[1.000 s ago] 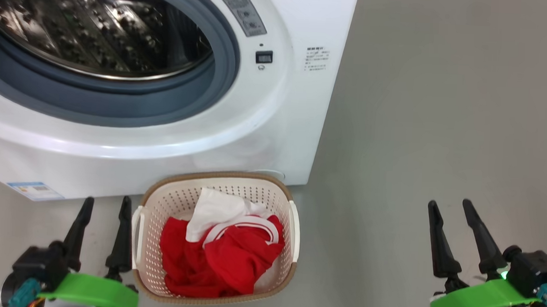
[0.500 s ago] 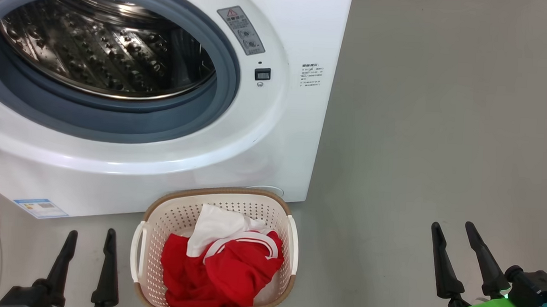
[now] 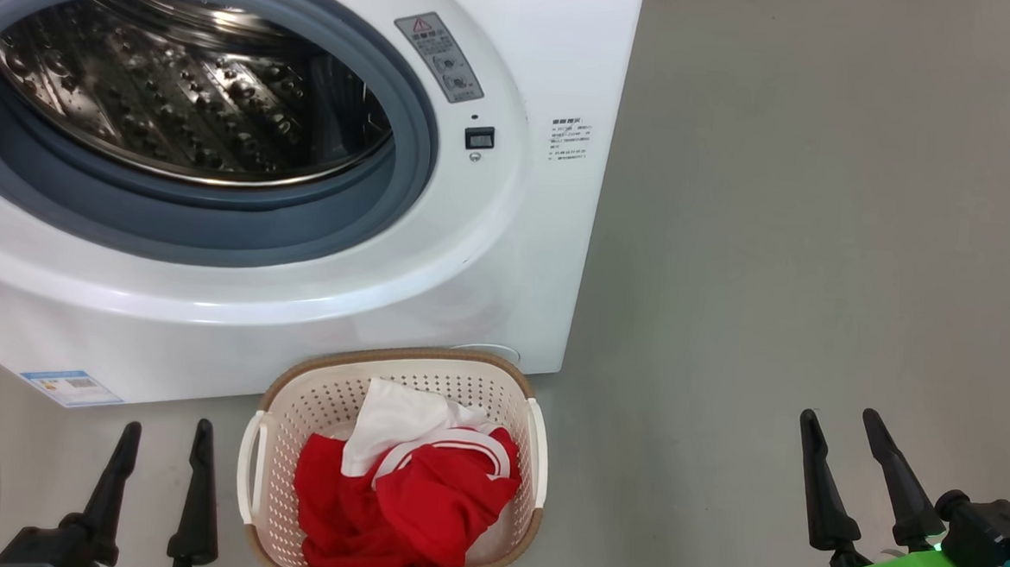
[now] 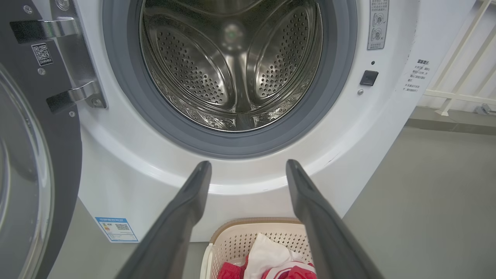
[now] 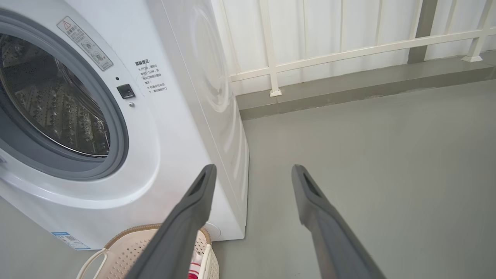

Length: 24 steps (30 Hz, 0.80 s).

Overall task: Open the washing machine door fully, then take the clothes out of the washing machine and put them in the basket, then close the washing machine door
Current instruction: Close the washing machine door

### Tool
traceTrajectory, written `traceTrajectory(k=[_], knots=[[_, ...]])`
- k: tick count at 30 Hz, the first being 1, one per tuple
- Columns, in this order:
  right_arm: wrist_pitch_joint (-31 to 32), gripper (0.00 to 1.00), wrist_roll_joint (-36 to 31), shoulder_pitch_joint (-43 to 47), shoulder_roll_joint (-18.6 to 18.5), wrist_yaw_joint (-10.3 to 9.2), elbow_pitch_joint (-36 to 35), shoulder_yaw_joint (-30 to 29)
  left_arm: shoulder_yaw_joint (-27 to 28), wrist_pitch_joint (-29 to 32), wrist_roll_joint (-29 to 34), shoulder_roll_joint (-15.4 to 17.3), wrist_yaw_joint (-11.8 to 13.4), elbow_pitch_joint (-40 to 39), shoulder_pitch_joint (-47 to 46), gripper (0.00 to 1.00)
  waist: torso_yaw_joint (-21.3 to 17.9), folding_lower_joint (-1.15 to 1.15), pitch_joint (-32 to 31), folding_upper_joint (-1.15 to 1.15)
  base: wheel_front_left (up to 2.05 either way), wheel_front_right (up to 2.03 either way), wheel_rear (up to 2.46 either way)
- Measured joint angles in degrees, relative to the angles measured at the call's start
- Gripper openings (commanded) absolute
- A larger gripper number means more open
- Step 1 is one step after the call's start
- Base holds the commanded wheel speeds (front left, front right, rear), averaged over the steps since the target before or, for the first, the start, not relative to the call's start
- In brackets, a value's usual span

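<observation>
While the clothes lie heaped in the basket just before the washing machine, its door hangs open. The left gripper and right gripper hover with jaws spread wide, empty.

Plain white washing machine with a grey-blue rubber ring and shiny steel drum dotted all over with holes. Glossy black on the washing machine door rim. Cream basket, hole-grid walls, brown woven-look rim. Bright red clothes with white trim. Dull grey floor.
</observation>
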Motion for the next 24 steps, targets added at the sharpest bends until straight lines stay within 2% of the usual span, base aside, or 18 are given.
traceTrajectory(k=[9, 24], knots=[[0.0, 1.0, 0.0, 0.0, 0.02, -0.01, -0.01, -0.23, 0.19, 0.0, 0.07, -0.14, 0.0, -0.26, -0.02, 1.0, 0.11, 0.0, -0.26, 0.0, -0.46, 0.46, 0.0], [0.0, 1.0, 0.0, 0.0, 0.03, 0.0, -0.02, -0.23, 0.08, 0.0, 0.05, -0.34, 0.0, -1.02, -0.02, 1.0, 0.43, 0.0, -0.22, 0.0, -1.45, 1.45, 0.0]])
